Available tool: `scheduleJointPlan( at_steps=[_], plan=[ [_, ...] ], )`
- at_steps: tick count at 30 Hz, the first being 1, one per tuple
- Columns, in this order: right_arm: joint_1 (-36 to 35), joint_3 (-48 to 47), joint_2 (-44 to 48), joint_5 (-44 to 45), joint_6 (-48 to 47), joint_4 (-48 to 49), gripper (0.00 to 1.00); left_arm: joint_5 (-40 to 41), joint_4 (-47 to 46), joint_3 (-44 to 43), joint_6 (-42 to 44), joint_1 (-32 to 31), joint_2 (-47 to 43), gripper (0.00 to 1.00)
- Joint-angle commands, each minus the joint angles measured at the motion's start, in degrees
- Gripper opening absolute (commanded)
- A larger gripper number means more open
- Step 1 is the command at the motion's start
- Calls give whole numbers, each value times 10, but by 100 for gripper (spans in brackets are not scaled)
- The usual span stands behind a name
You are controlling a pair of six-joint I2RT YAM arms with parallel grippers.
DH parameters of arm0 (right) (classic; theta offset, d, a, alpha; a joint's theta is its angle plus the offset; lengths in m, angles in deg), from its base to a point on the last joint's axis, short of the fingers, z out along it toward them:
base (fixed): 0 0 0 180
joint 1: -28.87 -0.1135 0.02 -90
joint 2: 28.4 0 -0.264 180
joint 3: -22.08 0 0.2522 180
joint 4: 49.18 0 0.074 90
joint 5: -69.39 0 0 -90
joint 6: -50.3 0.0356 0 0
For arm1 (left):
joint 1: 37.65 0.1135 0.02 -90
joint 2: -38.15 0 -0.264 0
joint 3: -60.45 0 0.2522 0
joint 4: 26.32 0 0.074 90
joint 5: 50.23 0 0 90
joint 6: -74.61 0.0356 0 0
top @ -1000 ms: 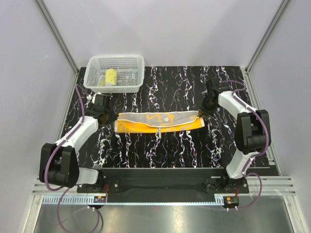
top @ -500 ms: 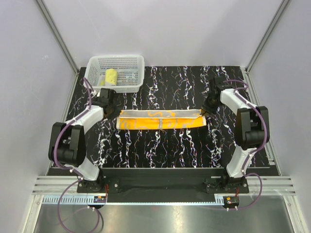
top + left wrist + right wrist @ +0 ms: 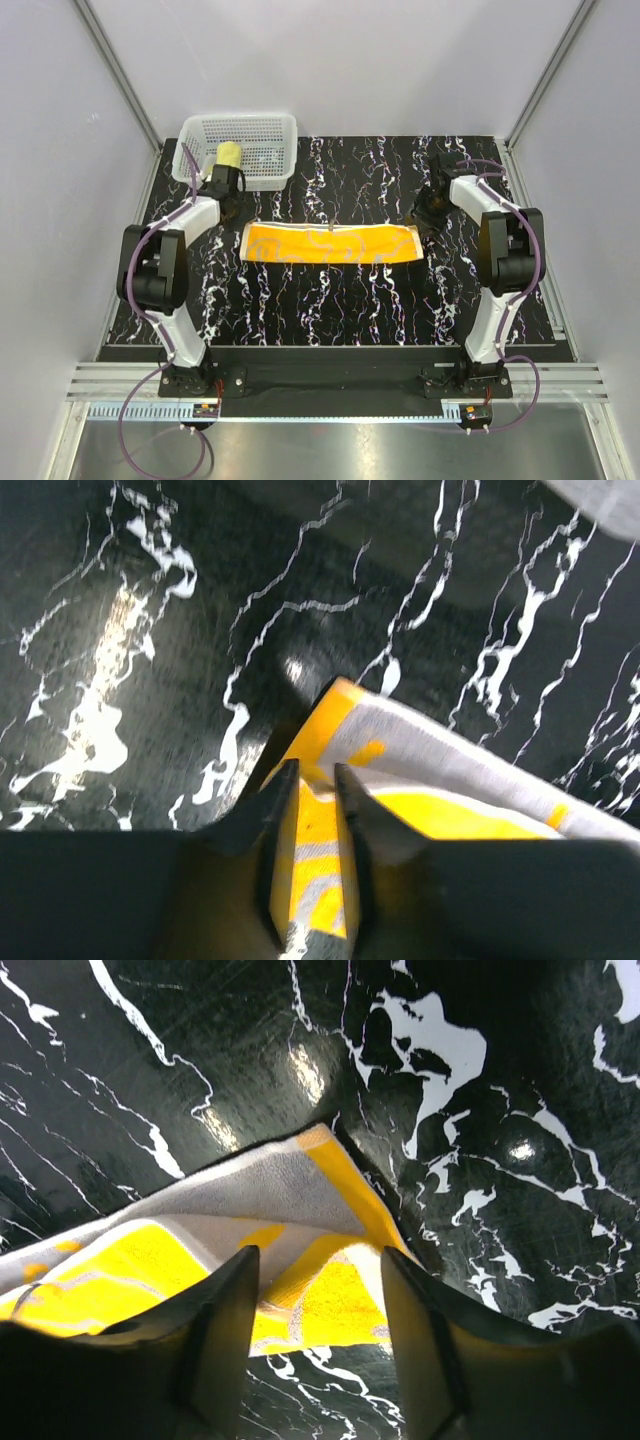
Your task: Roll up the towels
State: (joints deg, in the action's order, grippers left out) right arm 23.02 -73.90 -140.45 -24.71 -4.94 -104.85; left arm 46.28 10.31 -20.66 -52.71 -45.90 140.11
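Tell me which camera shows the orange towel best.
The top external view: the whole orange towel lies there as a long strip. The left wrist view shows only its left end, the right wrist view only its right end.

Built as two slender jointed limbs, the left arm and the right arm, in glossy white shells broken by chunky black motor housings. Bolted onto flat black base plates, with thin purple cables looping alongside. Tipped by the left gripper and the right gripper, each with dark, tapered, wedge-shaped fingers.
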Motion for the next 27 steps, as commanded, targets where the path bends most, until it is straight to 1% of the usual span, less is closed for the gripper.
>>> scheduleJointPlan(
  at_steps=[1,2,3,4,5,8,9,10,13,15,16,17,18,19,20,21,23,24,26,27],
  plan=[
    [7,-31,-6,4,-2,-8,61,4,2,-40,11,12,21,46],
    [8,-33,-6,7,-2,-10,63,3,6,-46,12,17,25,57],
    [9,-37,-5,15,-4,-12,66,0,9,-56,18,18,27,61],
    [11,-37,-3,20,-6,-16,68,-3,11,-59,20,20,27,64],
    [12,-37,5,27,-7,-17,68,1,14,-64,23,24,24,76],
    [11,-30,33,73,-17,-22,73,19,18,-60,27,28,-9,87],
    [12,-23,43,101,-21,-22,78,26,19,-53,29,29,-20,91],
    [12,-18,59,116,-25,-25,82,29,20,-49,30,29,-42,93],
    [22,0,86,151,-33,-26,89,32,25,-26,28,29,-87,93],
    [29,23,110,147,-39,-17,89,19,20,8,22,29,-128,92],
    [30,33,120,141,-43,-9,86,8,14,25,19,29,-143,91],
    [31,65,133,126,-49,6,83,-3,-4,62,16,27,-159,91],
    [30,82,147,91,-51,22,82,-23,-12,82,9,25,-175,90],
    [31,97,167,73,-51,47,81,-32,-22,102,6,17,-204,89],
    [30,126,175,52,-51,61,80,-39,-36,138,4,11,-217,88],
    [30,138,180,18,-49,72,80,-40,-37,151,-2,3,-228,88],
    [31,162,178,-6,-44,92,77,-41,-48,187,-6,-22,-248,88],
    [30,169,175,-35,-44,102,77,-51,-52,197,-13,-29,-250,88],
    [30,184,161,-58,-38,120,76,-61,-70,227,-20,-41,-251,86],
    [30,189,156,-79,-37,127,75,-81,-76,234,-27,-44,-250,86]
  ],
)
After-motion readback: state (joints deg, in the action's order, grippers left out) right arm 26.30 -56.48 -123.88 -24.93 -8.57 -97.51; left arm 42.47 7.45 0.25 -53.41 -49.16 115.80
